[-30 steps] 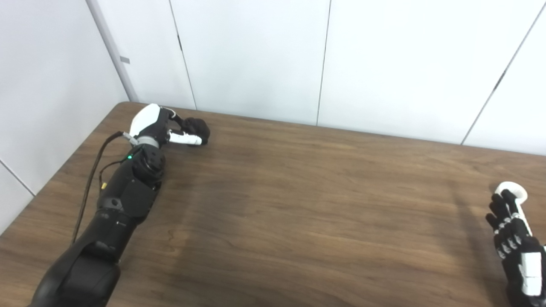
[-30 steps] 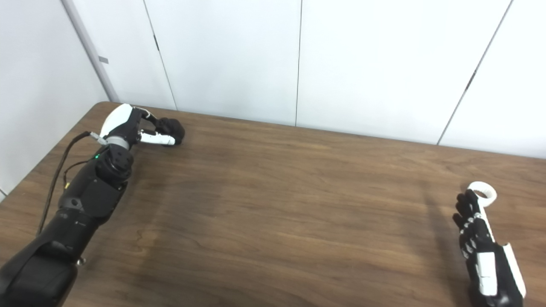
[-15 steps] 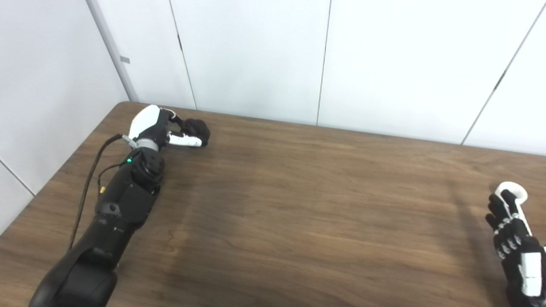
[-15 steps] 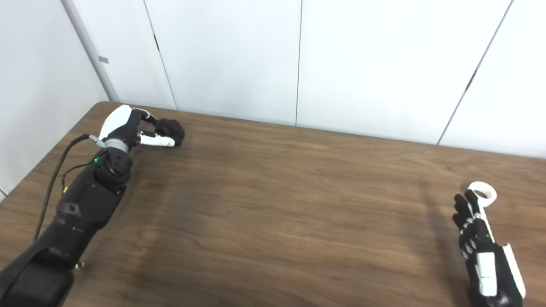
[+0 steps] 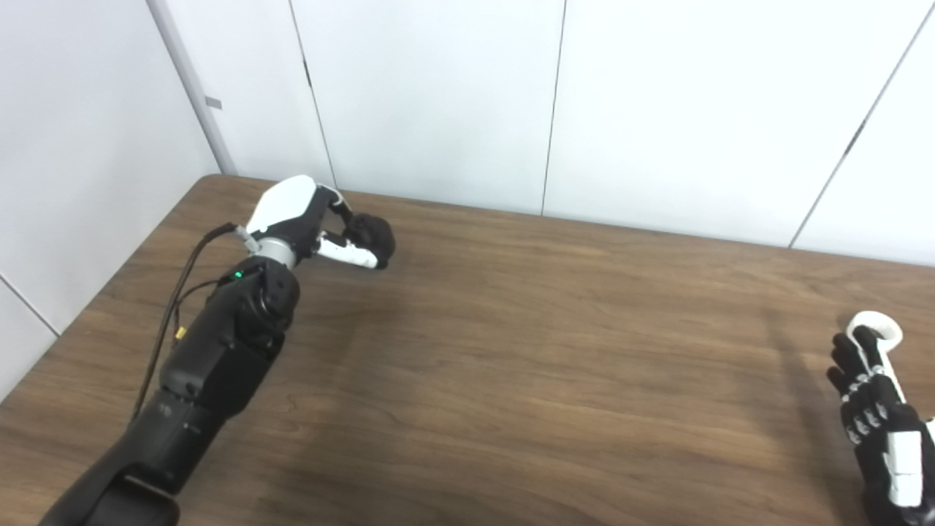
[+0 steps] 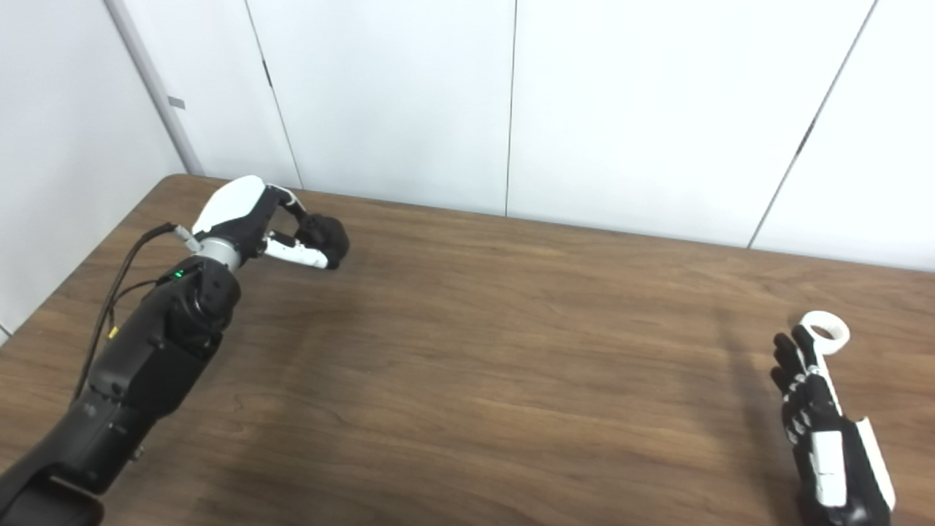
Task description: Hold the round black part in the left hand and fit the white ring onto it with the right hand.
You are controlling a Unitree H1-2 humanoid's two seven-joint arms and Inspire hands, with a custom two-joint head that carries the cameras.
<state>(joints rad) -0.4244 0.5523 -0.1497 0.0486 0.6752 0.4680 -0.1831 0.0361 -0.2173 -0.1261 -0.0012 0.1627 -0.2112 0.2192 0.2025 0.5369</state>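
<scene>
Black on black, the part (image 5: 374, 232) is hard to read inside the left hand (image 5: 307, 219), whose fingers clamp it; its facing cannot be told. Since a second ago that hand has carried it rightward. The ring (image 6: 825, 330) lies flat on the tabletop (image 5: 526, 351) at the right hand's (image 6: 822, 431) fingertips, fingers spread, holding nothing.

Round black part (image 5: 374, 235): dark, lumpy, clasped in the left hand (image 5: 307, 219) near the far left corner of the bench (image 5: 511, 351), white thumb under it. White ring (image 5: 876, 326): small, smooth, open in the middle, at the right edge of the bench, just beyond and below the fingers (image 5: 855, 358) of the right hand (image 5: 880, 424). Well apart from each other.
</scene>
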